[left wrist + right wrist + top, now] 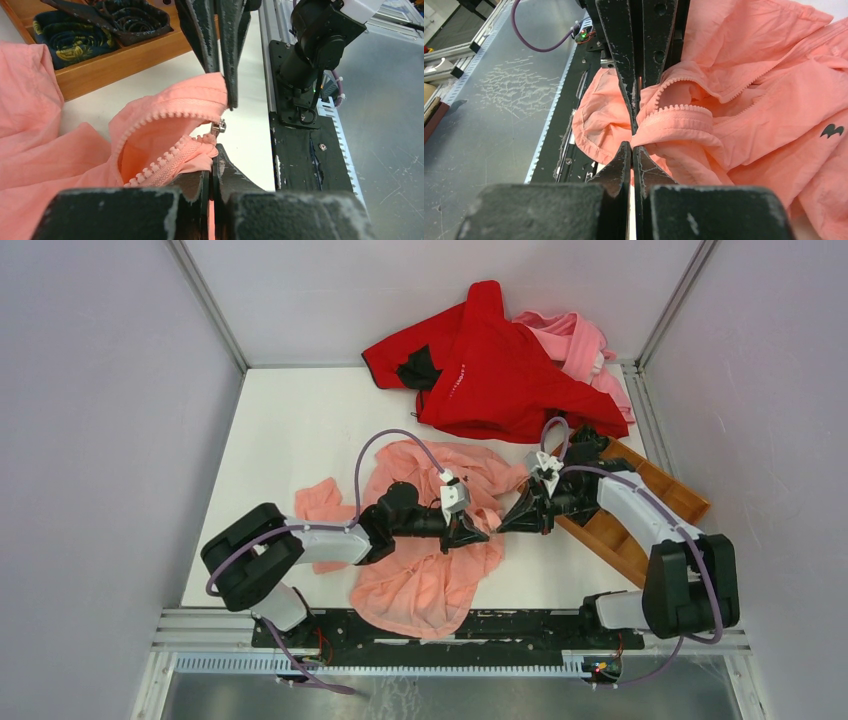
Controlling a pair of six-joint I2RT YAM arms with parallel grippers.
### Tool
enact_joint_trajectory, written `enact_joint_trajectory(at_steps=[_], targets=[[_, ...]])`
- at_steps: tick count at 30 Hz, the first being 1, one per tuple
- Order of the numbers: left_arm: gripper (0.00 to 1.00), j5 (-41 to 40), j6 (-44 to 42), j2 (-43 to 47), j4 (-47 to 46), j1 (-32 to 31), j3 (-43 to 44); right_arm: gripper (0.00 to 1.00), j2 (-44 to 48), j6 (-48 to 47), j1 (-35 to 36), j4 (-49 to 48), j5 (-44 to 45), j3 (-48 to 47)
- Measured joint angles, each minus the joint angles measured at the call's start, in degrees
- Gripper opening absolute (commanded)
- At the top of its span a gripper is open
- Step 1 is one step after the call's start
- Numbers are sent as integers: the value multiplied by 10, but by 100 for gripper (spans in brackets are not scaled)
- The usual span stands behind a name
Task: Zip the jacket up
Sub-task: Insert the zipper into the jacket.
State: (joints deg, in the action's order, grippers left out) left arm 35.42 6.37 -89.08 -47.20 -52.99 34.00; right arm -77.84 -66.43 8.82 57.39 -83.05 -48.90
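The salmon-pink jacket [420, 570] lies crumpled on the white table between the two arms. Its front is unzipped, and two rows of zipper teeth [165, 114] curve apart. My left gripper [214, 150] is shut on the lower end of one zipper tape, just below a small metal slider [218, 127]. My right gripper [632, 145] is shut on the other zipper edge of the jacket [774, 75]. The two grippers meet tip to tip [490, 528] at the jacket's right side. In the left wrist view the right gripper's fingers [227, 60] come down from above onto the upper fabric edge.
A bright red garment [500, 370] and a paler pink one [580, 340] are heaped at the back. A wooden tray [650, 505] holding dark rolled items [75, 40] sits right of the jacket. A black and aluminium rail [450, 635] runs along the near edge.
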Motion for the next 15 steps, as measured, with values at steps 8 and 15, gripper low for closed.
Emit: enact_joint_trajectory(at_steps=[8, 15], targets=[[2, 12, 0, -5, 16, 0, 7, 0, 44, 114, 17, -108, 3, 46], [6, 14, -9, -5, 46, 2, 17, 0, 44, 137, 16, -125, 9, 46]])
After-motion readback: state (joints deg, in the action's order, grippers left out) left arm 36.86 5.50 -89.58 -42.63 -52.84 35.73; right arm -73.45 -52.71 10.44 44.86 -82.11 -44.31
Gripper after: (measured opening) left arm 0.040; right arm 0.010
